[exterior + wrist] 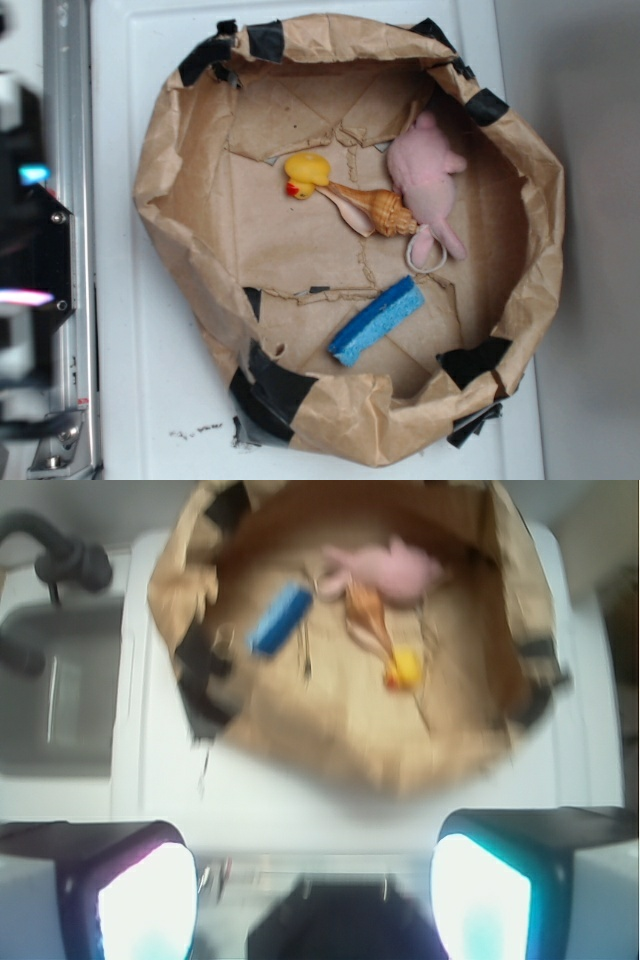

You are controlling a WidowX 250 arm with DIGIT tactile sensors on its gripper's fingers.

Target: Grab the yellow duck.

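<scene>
Exterior view: the yellow duck (306,174) lies on the floor of a brown paper bin (190,150) with black tape patches, standing on a white table (125,60). The duck touches the narrow tip of an orange-tan seashell (375,208); a pink plush (428,180) lies beyond the shell and a blue sponge (377,321) sits well apart, nearer the opposite wall. The arm is only a dark blur at the frame's left edge, outside the bin.

Wrist view (motion-blurred): the gripper (315,900) is above the table, short of the bin's rim. The two fingers (140,895) stand wide apart, nothing between them. The duck (404,667) shows as a small yellow spot off to one side of the midline.

Judgement on approach: clear the crumpled wall first, then descend with the duck centred. Close across the round body from the side away from the shell, so the shell is not pinched too.

Writing: no brand, label or legible text in either view.
</scene>
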